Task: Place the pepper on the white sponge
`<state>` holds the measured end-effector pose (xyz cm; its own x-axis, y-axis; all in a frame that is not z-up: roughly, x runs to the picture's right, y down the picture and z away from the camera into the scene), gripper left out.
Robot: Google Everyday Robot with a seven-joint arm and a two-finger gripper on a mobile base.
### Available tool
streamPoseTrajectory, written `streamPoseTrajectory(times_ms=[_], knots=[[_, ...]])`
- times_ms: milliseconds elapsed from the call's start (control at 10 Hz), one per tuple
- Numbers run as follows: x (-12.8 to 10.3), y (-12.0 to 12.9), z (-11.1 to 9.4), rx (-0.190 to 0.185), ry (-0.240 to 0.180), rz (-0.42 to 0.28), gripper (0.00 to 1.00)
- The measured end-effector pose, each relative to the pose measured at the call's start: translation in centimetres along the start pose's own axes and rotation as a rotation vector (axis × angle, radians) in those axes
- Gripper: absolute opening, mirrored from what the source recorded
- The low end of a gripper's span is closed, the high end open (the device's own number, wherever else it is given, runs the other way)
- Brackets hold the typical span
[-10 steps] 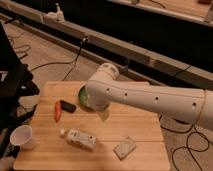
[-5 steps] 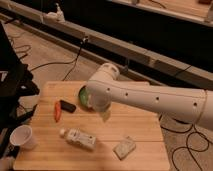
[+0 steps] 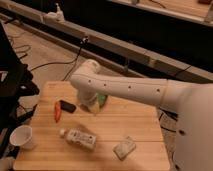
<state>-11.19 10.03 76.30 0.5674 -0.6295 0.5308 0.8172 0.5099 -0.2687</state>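
The desk (image 3: 131, 121) is a rectangular top of pale wood with a fine lengthwise grain. A white bottle (image 3: 80, 138) lies on its side near the front of it, rounded, with a printed label around its body and a small cap at its left end.

Beyond the bottle and to its left lies the pepper (image 3: 57, 111), slender, orange-red and tapered like a small carrot, flat on the wood. Touching or just beside the pepper's far end is a small black block (image 3: 67, 106), flat with rounded corners.

Left of the bottle, near the desk's edge, stands a white cup (image 3: 21, 136), upright and round-mouthed. Right of the bottle lies the white sponge (image 3: 124, 148), a pale grey-white speckled block set askew, with nothing on it and well apart from the pepper.

The arm (image 3: 125, 90), a smooth white tube dotted with small dark holes, reaches in from the right and bends down at a rounded joint. Its hand (image 3: 95, 103) hangs beyond the bottle, just right of the black block, well above the wood. It stands open and holds nothing. A greenish patch shows at its right side; whether that belongs to the hand I cannot tell.
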Motion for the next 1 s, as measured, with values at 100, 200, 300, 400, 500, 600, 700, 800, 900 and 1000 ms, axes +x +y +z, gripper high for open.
streamPoseTrajectory(times_ms=[100,200,300,400,500,600,700,800,900,1000], knots=[[-0.7,-2.3,1.4,0.004,-0.025,-0.042,0.65],[-1.4,-4.2,2.5,0.012,-0.050,-0.074,0.65],[-2.8,-7.4,3.8,0.046,-0.098,-0.119,0.65],[-4.0,-9.5,4.3,0.074,-0.133,-0.149,0.65],[-5.9,-12.0,4.4,0.113,-0.177,-0.200,0.65],[-6.7,-13.1,4.4,0.130,-0.196,-0.225,0.65],[-6.9,-13.3,4.4,0.134,-0.199,-0.229,0.65],[-6.8,-13.3,4.4,0.133,-0.199,-0.228,0.65],[-6.7,-13.1,4.4,0.129,-0.195,-0.229,0.65],[-6.4,-12.8,4.7,0.104,-0.182,-0.231,0.65]])
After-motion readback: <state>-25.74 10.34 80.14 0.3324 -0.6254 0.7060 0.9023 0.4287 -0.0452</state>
